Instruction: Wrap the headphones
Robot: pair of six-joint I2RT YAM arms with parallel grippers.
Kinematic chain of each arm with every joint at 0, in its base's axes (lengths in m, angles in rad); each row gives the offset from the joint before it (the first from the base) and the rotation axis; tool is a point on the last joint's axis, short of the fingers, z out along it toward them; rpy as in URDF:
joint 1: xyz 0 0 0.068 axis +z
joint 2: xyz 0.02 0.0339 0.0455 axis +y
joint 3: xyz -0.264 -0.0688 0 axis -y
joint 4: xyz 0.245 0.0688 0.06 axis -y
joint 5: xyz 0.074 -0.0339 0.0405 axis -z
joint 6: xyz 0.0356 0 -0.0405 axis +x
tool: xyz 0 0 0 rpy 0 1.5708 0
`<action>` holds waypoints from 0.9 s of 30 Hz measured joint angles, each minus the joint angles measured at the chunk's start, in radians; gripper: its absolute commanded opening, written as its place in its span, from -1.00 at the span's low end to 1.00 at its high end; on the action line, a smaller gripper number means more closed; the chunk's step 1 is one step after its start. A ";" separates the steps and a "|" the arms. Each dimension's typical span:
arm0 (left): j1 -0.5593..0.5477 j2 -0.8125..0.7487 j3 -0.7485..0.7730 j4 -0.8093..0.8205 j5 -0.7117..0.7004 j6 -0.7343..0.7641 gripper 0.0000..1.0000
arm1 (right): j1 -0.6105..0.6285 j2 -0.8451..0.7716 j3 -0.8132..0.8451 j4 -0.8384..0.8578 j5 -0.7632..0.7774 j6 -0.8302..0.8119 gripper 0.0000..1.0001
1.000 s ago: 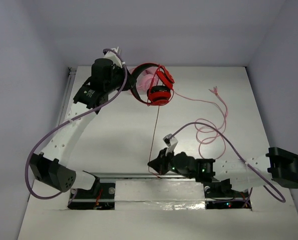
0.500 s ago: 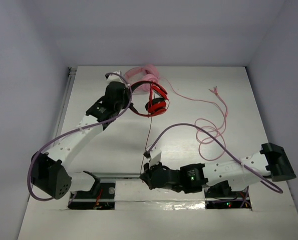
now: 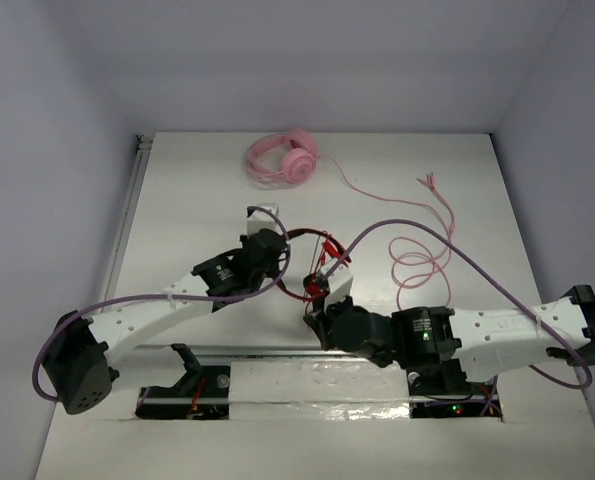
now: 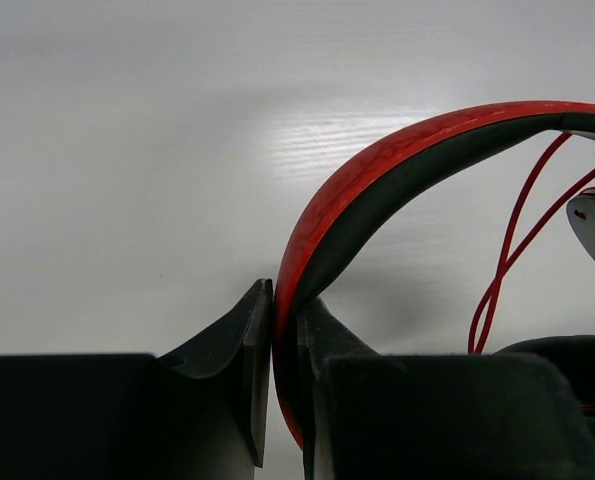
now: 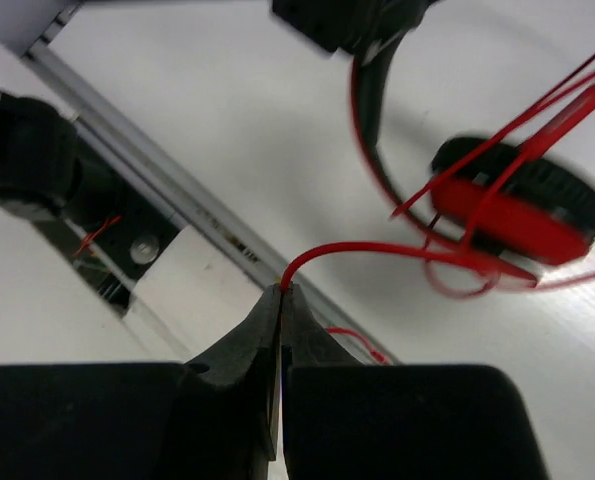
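Observation:
The headphones (image 3: 317,272), with a black and red headband and red ear cups, sit near the middle of the table. My left gripper (image 3: 280,258) is shut on the headband (image 4: 397,170), which arches up and to the right of the fingers in the left wrist view. My right gripper (image 3: 311,318) sits just in front of the headphones and is shut on the thin red cable (image 5: 377,246). The cable curves from the fingertips (image 5: 277,305) to the red ear cup (image 5: 517,205), where several loops cross it. More cable (image 4: 507,250) shows in the left wrist view.
Pale pink headphones (image 3: 285,158) lie at the far edge. Their pink cable (image 3: 427,230) trails in loops over the right side of the table. A metal rail (image 3: 267,350) and the arm bases line the near edge. White walls enclose the table.
My left gripper has carried the red headphones from the far edge down to the near middle. My right gripper has moved up, still gripping the cable.

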 measured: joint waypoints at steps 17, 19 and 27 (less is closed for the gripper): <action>-0.160 0.027 0.076 -0.218 0.105 0.127 -1.00 | -0.172 -0.119 0.060 -0.026 -0.247 -0.214 -1.00; -0.162 0.042 0.082 -0.217 0.146 0.158 -1.00 | -0.192 -0.147 0.071 -0.026 -0.321 -0.237 -1.00; -0.173 0.097 0.148 -0.278 0.274 0.303 -1.00 | -0.262 -0.164 0.089 -0.129 -0.386 -0.278 -1.00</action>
